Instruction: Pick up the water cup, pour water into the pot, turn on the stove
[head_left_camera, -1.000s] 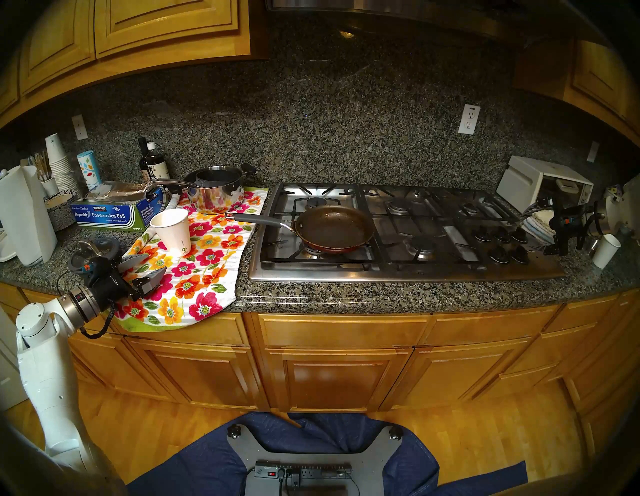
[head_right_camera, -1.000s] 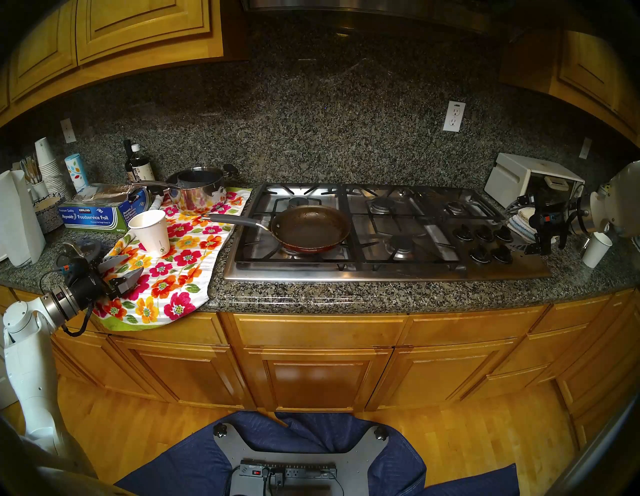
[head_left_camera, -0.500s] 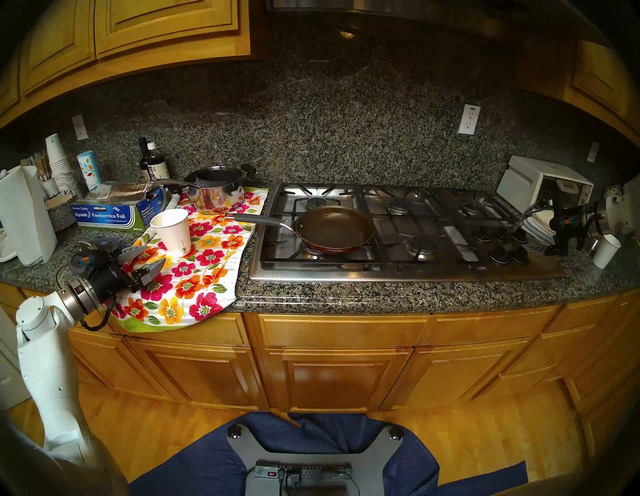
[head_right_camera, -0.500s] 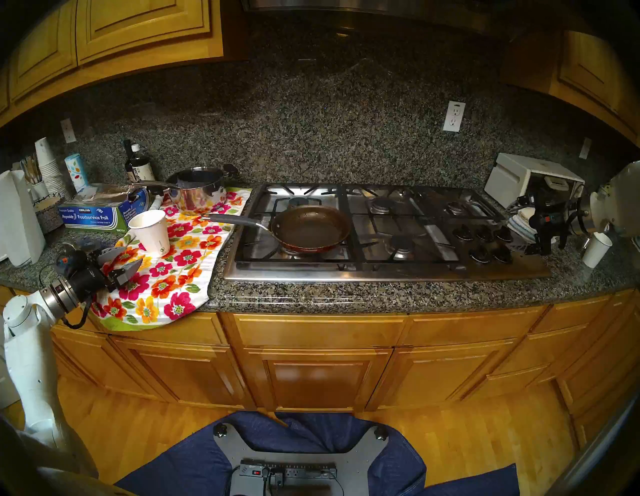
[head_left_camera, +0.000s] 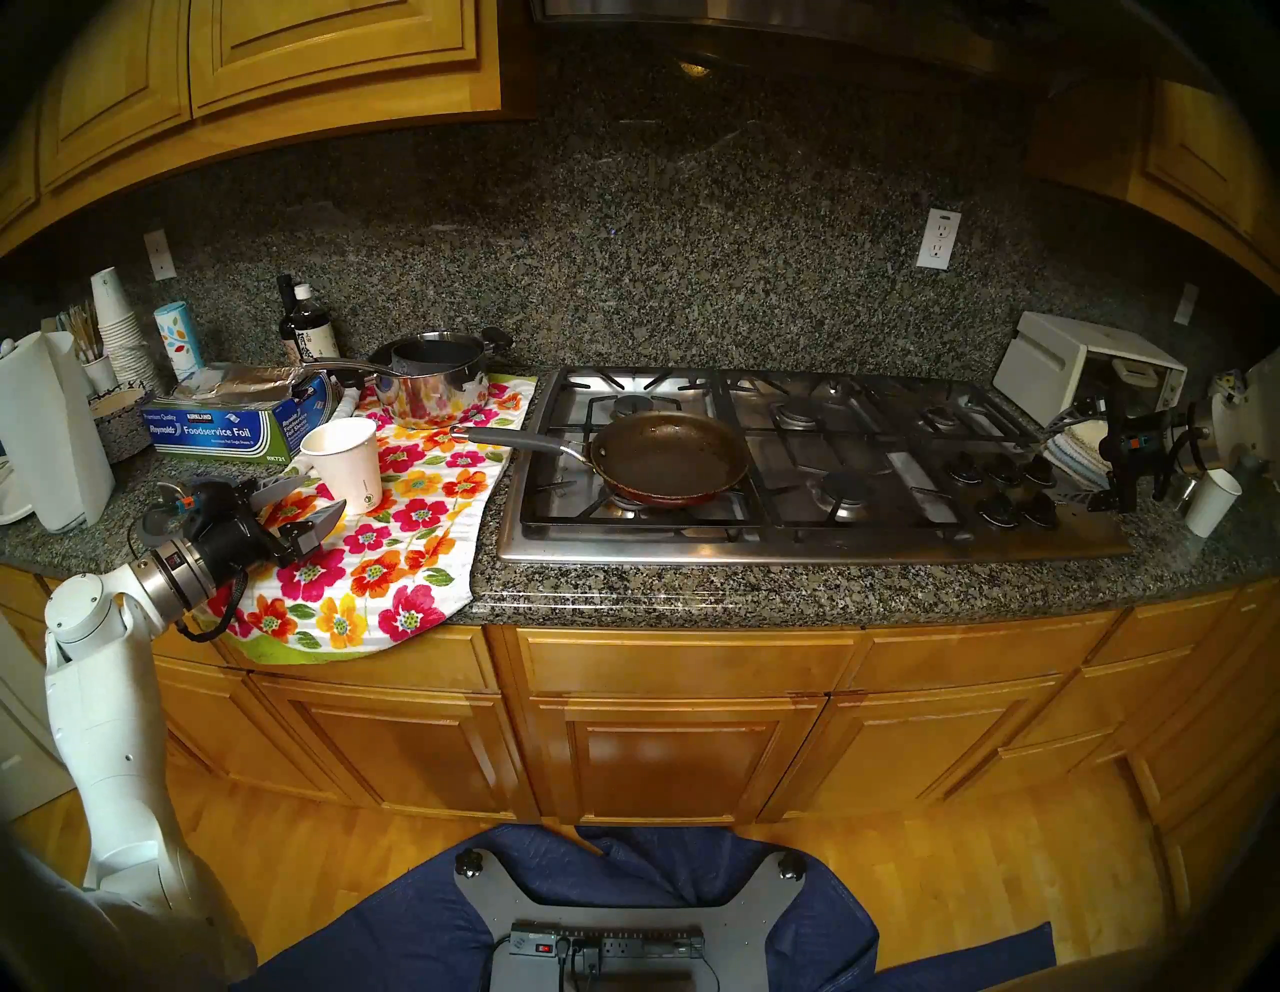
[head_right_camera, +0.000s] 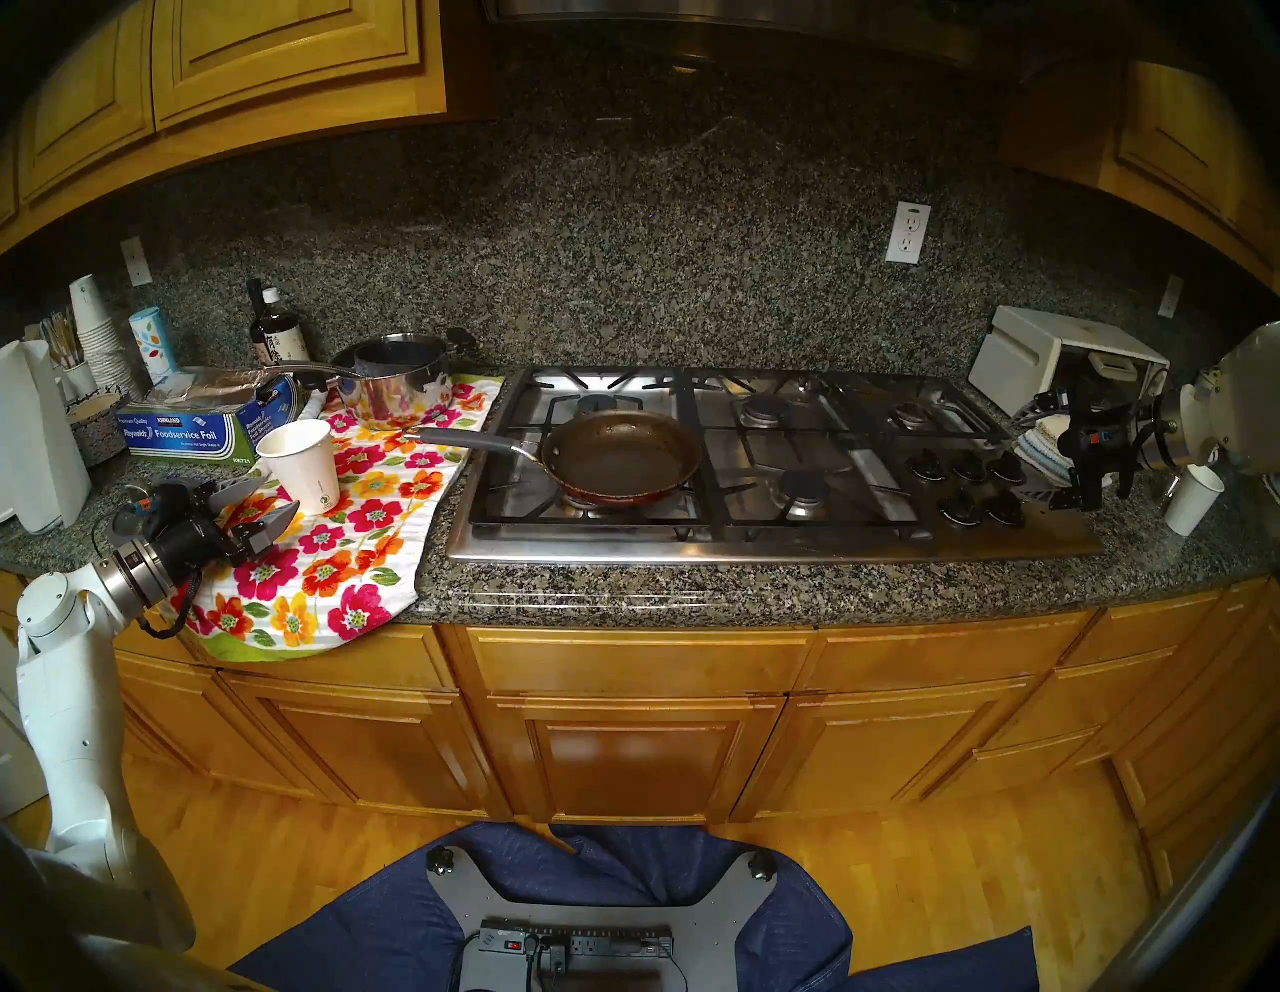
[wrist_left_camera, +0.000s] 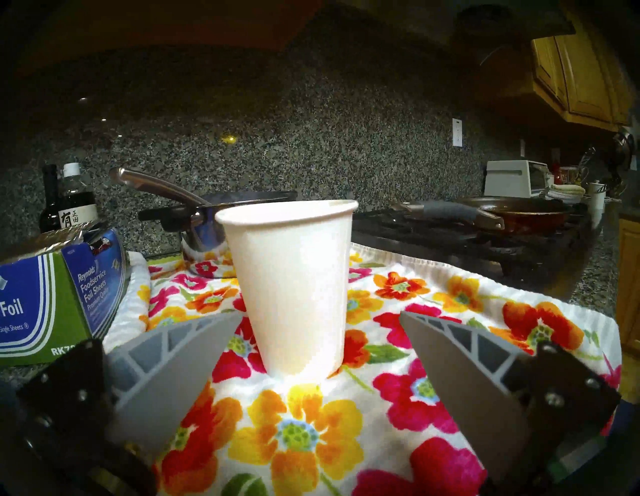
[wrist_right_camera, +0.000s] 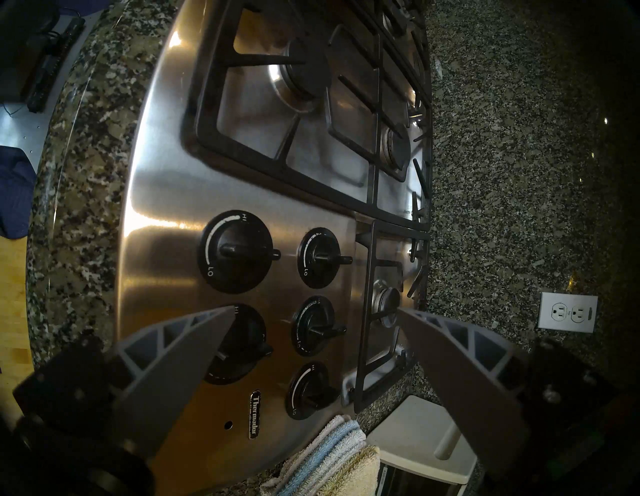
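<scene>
The towel (head_left_camera: 388, 547) lies on the counter (head_left_camera: 762, 589), left of the stove (head_left_camera: 796, 471), and its front end hangs over the counter's front edge. The water cup (head_left_camera: 344, 463) stands upright on the towel, near its left side. The saucepan (head_left_camera: 433, 381) sits on the towel's back end, behind the cup. The foil box (head_left_camera: 228, 422) lies left of the cup, and two bottles (head_left_camera: 305, 325) stand behind the box at the wall. The frying pan (head_left_camera: 668, 457) sits on the stove's front left burner, with its handle reaching left over the towel. The knobs (head_left_camera: 997, 485) sit at the stove's front right corner. The toaster oven (head_left_camera: 1080, 367) stands behind the stove's right end.
</scene>
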